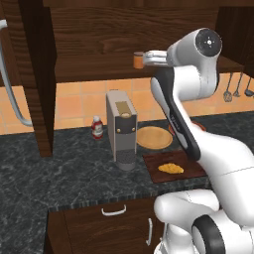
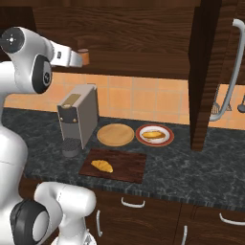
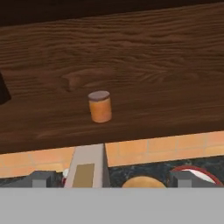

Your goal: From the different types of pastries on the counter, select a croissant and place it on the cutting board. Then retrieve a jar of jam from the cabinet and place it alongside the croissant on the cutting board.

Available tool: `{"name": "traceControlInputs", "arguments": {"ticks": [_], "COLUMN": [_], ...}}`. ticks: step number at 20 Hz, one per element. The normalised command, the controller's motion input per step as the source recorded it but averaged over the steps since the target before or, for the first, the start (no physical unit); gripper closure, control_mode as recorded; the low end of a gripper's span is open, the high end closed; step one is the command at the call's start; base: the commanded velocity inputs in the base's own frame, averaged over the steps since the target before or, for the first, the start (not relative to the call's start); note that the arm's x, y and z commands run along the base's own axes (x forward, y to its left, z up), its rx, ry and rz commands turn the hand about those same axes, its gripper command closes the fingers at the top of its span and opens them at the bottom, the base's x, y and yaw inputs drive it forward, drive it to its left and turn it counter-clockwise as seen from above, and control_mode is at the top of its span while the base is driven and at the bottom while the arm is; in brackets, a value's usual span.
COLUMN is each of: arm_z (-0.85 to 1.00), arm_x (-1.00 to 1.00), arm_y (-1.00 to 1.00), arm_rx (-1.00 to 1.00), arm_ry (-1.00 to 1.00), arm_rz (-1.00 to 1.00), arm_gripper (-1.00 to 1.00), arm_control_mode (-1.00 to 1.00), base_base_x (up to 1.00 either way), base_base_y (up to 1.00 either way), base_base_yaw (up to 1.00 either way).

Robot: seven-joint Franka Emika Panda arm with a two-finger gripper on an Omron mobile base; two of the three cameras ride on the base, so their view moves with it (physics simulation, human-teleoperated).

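The orange jar of jam [image 3: 100, 106] with its dark lid stands upright on the cabinet [image 1: 99, 34] shelf. My gripper [image 3: 113, 178] is open and level with the shelf, pointing at the jar [image 1: 138, 60] from a short distance, with nothing between its fingers [image 3: 41, 178]. In the right base view the gripper [image 2: 76, 58] sits just left of the jar [image 2: 84, 57]. Down on the counter [image 1: 74, 168], the golden croissant [image 1: 170, 168] lies on the dark reddish cutting board [image 1: 154, 163]; the croissant [image 2: 102, 165] rests on the left part of the board [image 2: 127, 165].
A grey coffee machine [image 1: 121, 129] stands left of the board, with a red bottle [image 1: 97, 127] further left. Behind the board lie a round tan wooden disc [image 2: 115, 134] and a red-rimmed plate [image 2: 154, 134] holding an orange-brown pastry. An open cabinet door [image 2: 203, 72] hangs at the right.
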Motion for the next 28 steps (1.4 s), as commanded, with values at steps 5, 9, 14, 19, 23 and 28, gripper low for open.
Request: {"name": "traceControlInputs", "arguments": {"ticks": [5,9,14,19,23,28], "arm_z": [-0.11,-0.29,-0.10,0.00,-0.07,-0.20], "arm_x": [0.17,0.18,0.43,0.63,0.61,0.47], "arm_y": [0.00,0.00,0.00,0.00,0.00,0.00], "arm_rx": [0.02,0.05,0.13,0.09,0.06,0.05], "arm_ry": [-0.15,-0.15,0.07,0.22,0.22,0.12], "arm_rz": [0.00,0.00,0.00,0.00,0.00,0.00], "arm_gripper": [-1.00,-1.00,-1.00,-1.00,-1.00,-1.00], "arm_control_mode": [-1.00,-1.00,-1.00,-1.00,-1.00,-1.00], "base_base_x": [0.00,0.00,0.00,0.00,0.00,0.00], "base_base_y": [0.00,0.00,0.00,0.00,0.00,0.00], "base_base_yaw": [0.00,0.00,0.00,0.00,0.00,0.00]}}
